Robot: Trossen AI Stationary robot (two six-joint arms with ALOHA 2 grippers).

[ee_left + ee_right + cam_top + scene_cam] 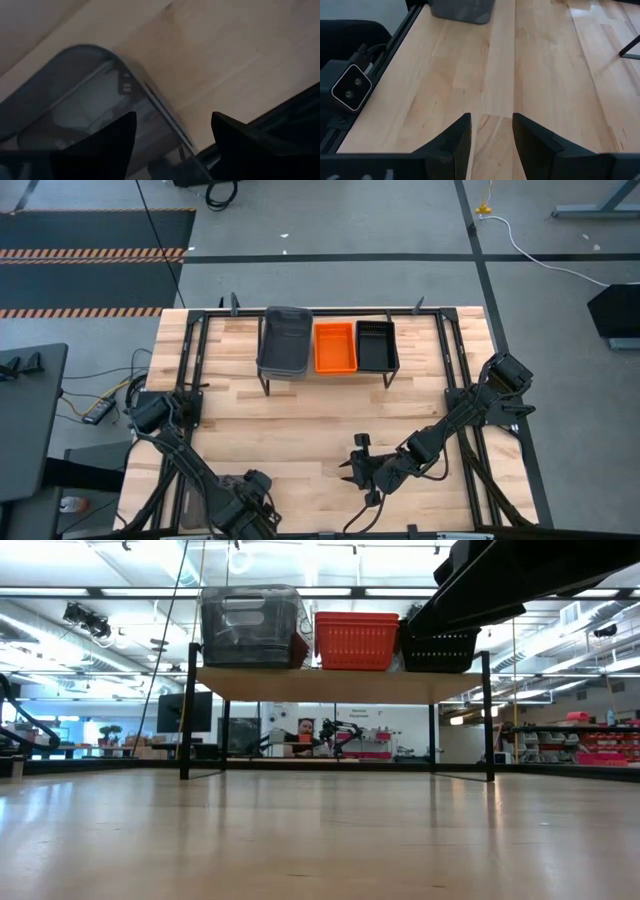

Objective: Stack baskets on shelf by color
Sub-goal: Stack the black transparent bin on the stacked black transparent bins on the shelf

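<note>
The shelf (330, 685) stands at the table's far middle. On its board sit grey baskets (285, 340) at the left, orange (335, 347) in the middle and black mesh (376, 345) at the right. One more smoky grey basket (75, 100) lies on the table near the near-left edge, also seen in the right wrist view (462, 10). My left gripper (172, 145) is open just above it, one finger over its inside and one outside its rim (150, 95). My right gripper (348, 465) is open and low over bare table at the near middle, pointing left.
The low camera's housing (350, 87) sits at the near edge, beside a black rail. Bare wooden table (300, 430) spreads between the shelf and both grippers. Black frame rails (190, 360) run along the left and right sides. A person shows far behind the shelf (303, 730).
</note>
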